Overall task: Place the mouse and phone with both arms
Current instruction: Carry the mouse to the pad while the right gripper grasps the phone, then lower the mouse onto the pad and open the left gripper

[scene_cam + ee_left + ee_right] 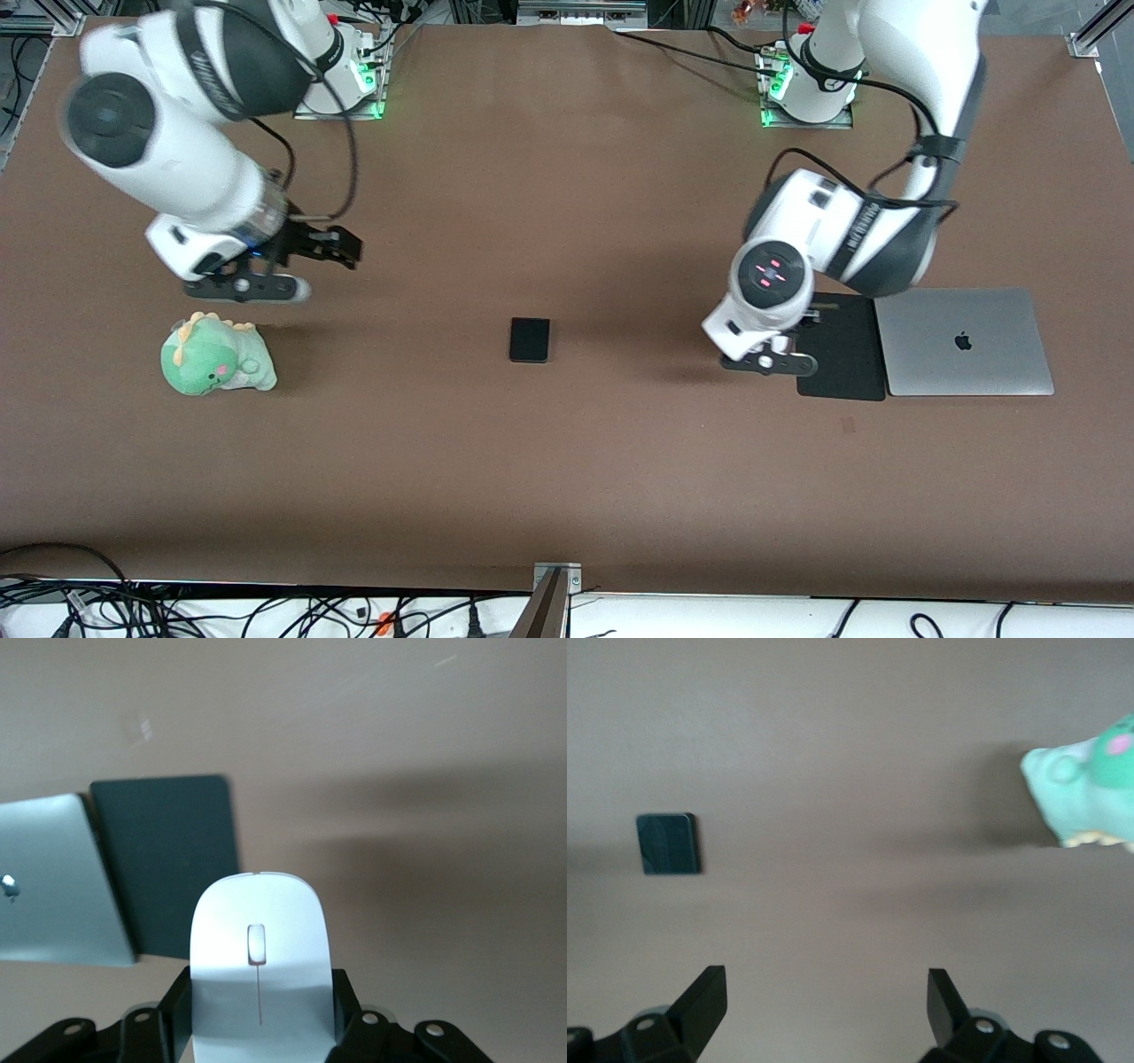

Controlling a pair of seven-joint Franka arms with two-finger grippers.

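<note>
— Between the left pincer's [261, 1014] fingers, what sits there?
— The mouse [261, 966], a glossy white oval with a thin grey line running from its scroll wheel. The black fingers clamp its two sides, and it hangs in the air over the brown surface [567, 461], just beside the mouse mat's [846, 350] edge, toward the left arm's end.

— And the phone?
— Near the middle of the surface lies the phone [530, 339], a small flat black slab with rounded corners, flat on the matte brown top and well apart from both pincers.

— How is the left arm posed?
— It comes from its base at the top edge, folds down at the elbow, and its wrist points down beside the mat. The mat is a thin dark rectangle; touching its side lies a closed silver laptop [966, 341] with a smooth metallic lid.

— The right arm?
— It reaches from its base out toward the right arm's end of the surface. The right pincer [824, 1001] hangs over bare surface with its black fingers spread wide and nothing between them. A soft green plush dinosaur [217, 356] with pale spikes and pink cheek sits close by, nearer the front edge.
</note>
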